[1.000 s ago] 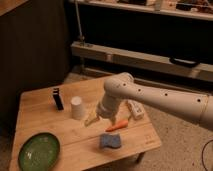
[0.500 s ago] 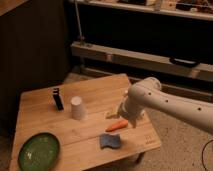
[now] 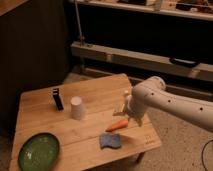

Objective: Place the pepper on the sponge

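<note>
End effector (image 3: 125, 111), grip impossible to tell, hangs by the pepper (image 3: 116, 125) lying just beside the sponge (image 3: 110, 140); white cup (image 3: 76, 107) stands apart.

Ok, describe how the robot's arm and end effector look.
The arm is a thick, smooth white tube with a rounded, bulbous joint. Its end effector, a cream-coloured piece, sits just above the pepper, near the right edge of the table. No cables or markings can be made out.

Warm, dim light falls on the wooden table (image 3: 100, 90); the shelving (image 3: 150, 59) at twelve o'clock lies mostly in darkness. The gripper (image 3: 124, 111), at the table's three o'clock, catches pale light.
</note>
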Controlling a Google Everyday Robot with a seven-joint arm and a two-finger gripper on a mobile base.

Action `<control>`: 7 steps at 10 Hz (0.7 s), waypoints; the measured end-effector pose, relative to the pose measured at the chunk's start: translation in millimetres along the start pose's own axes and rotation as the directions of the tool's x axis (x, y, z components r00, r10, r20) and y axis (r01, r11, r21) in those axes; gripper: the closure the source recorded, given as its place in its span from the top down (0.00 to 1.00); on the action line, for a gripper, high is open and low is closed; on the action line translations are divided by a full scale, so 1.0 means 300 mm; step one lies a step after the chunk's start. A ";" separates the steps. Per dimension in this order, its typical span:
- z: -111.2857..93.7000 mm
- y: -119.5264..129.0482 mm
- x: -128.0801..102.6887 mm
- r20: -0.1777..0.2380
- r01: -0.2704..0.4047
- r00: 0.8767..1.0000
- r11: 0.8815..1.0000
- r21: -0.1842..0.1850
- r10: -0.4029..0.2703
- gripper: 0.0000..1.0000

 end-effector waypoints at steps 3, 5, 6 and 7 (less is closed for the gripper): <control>0.151 -0.109 0.059 0.006 -0.053 0.999 0.998 -0.026 0.053 0.80; 0.208 -0.108 0.058 0.019 -0.107 0.994 0.993 -0.055 0.108 0.80; 0.211 -0.096 0.053 0.025 -0.126 0.991 0.990 -0.066 0.128 0.80; 0.206 -0.082 0.049 0.028 -0.144 0.989 0.987 -0.071 0.146 0.80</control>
